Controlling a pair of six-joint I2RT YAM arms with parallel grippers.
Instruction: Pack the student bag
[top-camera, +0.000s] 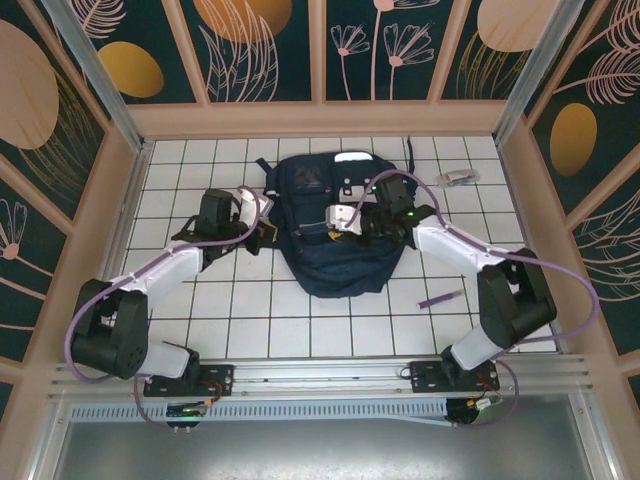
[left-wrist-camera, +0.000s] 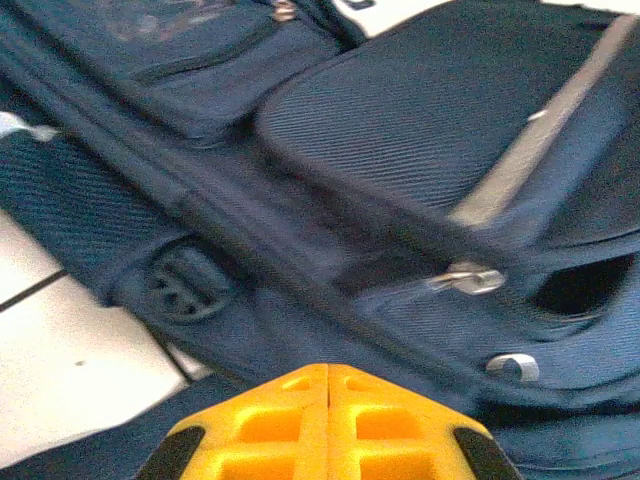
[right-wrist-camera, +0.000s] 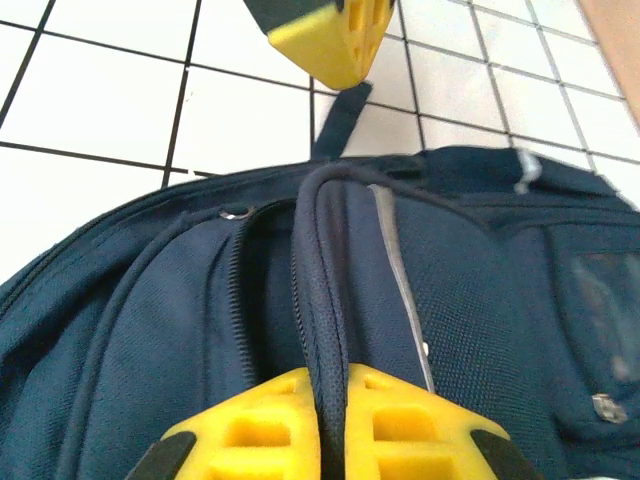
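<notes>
Student bag (top-camera: 335, 240) lies flat in the upper middle of the white tiled table (top-camera: 250, 320), its top end close to the back wall (top-camera: 320, 120) and its lower end pointing toward the arm bases. Bare tiles run across the lower part of the frame between the bag and the bases, and more lie at upper left beside the side wall. To the right of the bag the open tiles carry a purple pen (top-camera: 440, 298) at lower right and a small silvery item (top-camera: 458, 177) at upper right, both well apart from the bag.

The overhead view gives the whole layout: the left fingers (top-camera: 260, 222) sit at the bag's left edge and the right fingers (top-camera: 332, 222) reach over its middle. The left wrist view shows what the overhead does not: the yellow left fingers (left-wrist-camera: 270, 420) are pressed together with nothing between them, just beside the blue fabric, with a metal zipper pull (left-wrist-camera: 470, 278) at right and a strip of table at lower left. The right wrist view shows the yellow right fingers (right-wrist-camera: 260, 430) closed tight on the dark piped edge of the bag's opening flap, which rises up the middle of the frame and curves into the panel at right, beside an open zipper track (right-wrist-camera: 238, 300).
</notes>
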